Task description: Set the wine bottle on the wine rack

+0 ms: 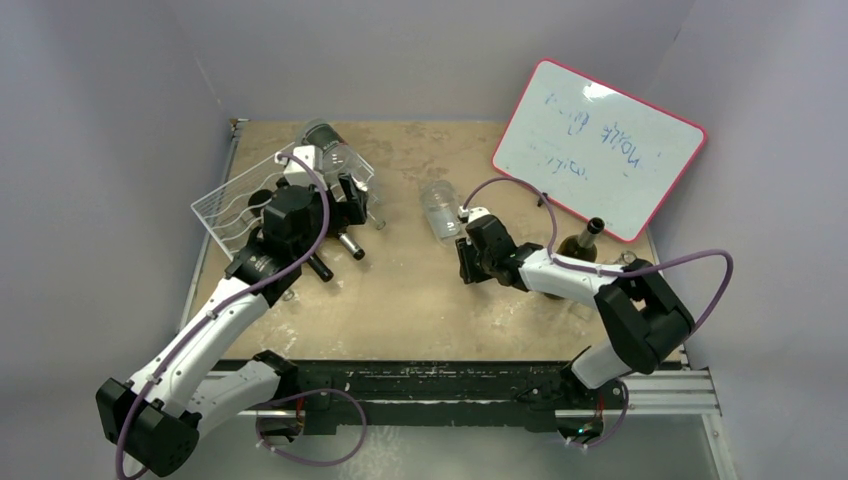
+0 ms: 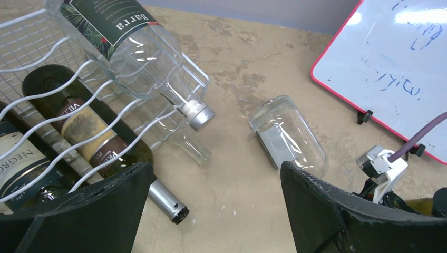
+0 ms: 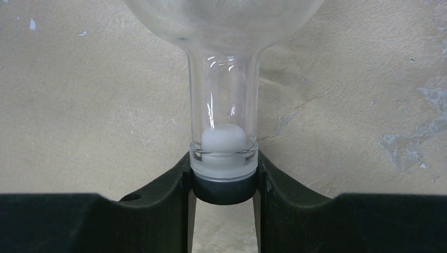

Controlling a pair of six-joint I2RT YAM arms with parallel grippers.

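Wine bottle [image 1: 440, 212] neck in clenched right tool [image 3: 223, 182]; left tool [image 2: 213, 174] released; one wine rack [image 1: 225, 215].

clear bottle [image 2: 142, 52] label: "Barra" | dark bottle [image 2: 23, 164] label: "NEGR…"

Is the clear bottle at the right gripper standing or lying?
Lying down: the clear bottle rests sideways on the table, right gripper clamping its capped neck.

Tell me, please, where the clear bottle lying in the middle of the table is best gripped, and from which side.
Grip the clear bottle at its neck, coming from the cap end. The body is wide and rounded; the neck is narrow and straight, and the right jaws close on it just at the cap.
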